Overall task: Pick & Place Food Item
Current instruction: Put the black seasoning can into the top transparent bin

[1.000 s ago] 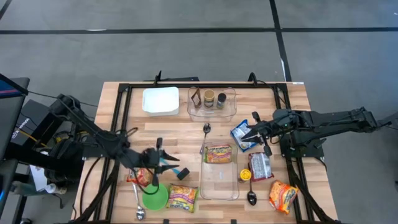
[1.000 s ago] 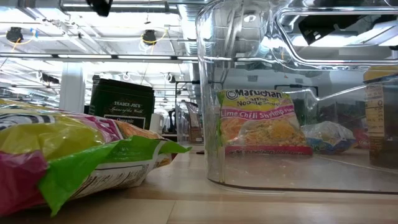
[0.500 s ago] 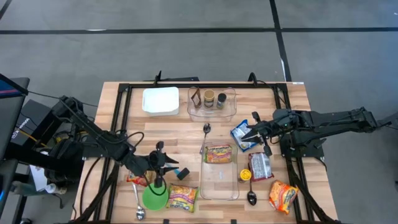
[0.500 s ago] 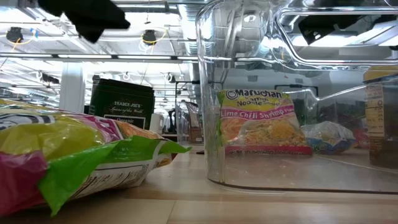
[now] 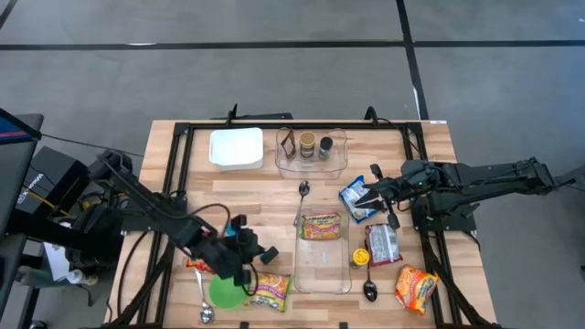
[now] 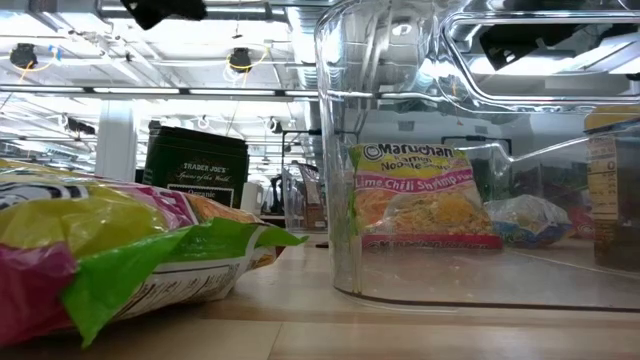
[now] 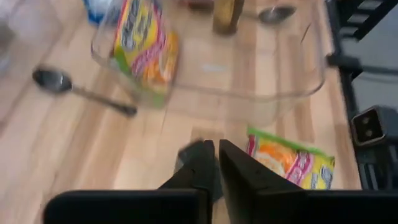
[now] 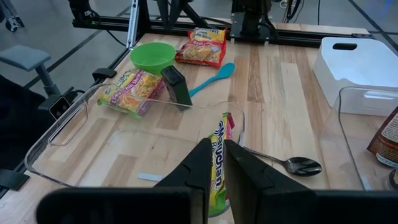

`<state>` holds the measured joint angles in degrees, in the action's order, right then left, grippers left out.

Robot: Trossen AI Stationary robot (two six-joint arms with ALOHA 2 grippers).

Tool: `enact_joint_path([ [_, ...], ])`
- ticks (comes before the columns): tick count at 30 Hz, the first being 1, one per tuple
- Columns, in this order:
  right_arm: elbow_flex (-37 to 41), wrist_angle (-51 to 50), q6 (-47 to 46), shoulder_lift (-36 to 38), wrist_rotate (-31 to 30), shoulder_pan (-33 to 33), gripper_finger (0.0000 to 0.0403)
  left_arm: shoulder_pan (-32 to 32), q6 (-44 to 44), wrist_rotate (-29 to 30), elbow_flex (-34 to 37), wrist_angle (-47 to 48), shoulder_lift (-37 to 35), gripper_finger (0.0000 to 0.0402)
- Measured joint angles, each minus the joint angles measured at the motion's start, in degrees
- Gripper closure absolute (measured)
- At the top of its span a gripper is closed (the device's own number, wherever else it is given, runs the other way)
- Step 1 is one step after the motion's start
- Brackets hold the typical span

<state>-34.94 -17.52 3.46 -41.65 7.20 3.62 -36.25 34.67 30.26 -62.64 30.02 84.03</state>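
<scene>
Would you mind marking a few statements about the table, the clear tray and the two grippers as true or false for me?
1. A Maruchan noodle packet stands inside the long clear tray. True.
2. The green bowl sits inside the clear tray. False: it stands on the table outside the tray, by the left arm.
3. The left gripper is shut and holds nothing. True.
4. The white bin holds a noodle packet. False: it looks empty.
5. The right gripper is shut. True.
6. A spoon lies inside the long clear tray. False: it lies on the table beyond the tray's end.
</scene>
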Motion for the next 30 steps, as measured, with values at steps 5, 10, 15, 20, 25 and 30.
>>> enact_joint_path([
  [5, 0.0, 0.0, 0.2, 0.0, 0.0, 0.0, 0.0368, 0.0, 8.4, -2.3, -5.8, 9.3, 3.4, 0.0401],
  [10, 0.0, 0.1, 2.3, 0.0, 0.0, 0.0, 0.0368, 1.1, 16.5, -4.6, -7.4, 13.0, 5.1, 0.0401],
  [15, 0.0, 0.1, 3.2, 0.0, -1.9, 0.0, 0.0368, 2.7, 21.8, -6.6, -7.4, 15.4, 7.4, 0.0401],
  [20, 0.0, 0.4, 6.7, 0.0, -4.4, 0.0, 0.0368, 3.8, 23.7, -7.8, -7.4, 15.1, 9.3, 0.0401],
  [25, 0.0, 2.7, 10.0, 0.0, -6.2, 0.0, 0.0368, 3.9, 25.7, -8.2, -9.8, 14.9, 10.5, 0.0401],
  [30, 0.0, 5.5, 10.7, 0.0, -6.2, 0.0, 0.0368, 3.8, 25.9, -6.1, -13.3, 15.0, 11.7, 0.0401],
])
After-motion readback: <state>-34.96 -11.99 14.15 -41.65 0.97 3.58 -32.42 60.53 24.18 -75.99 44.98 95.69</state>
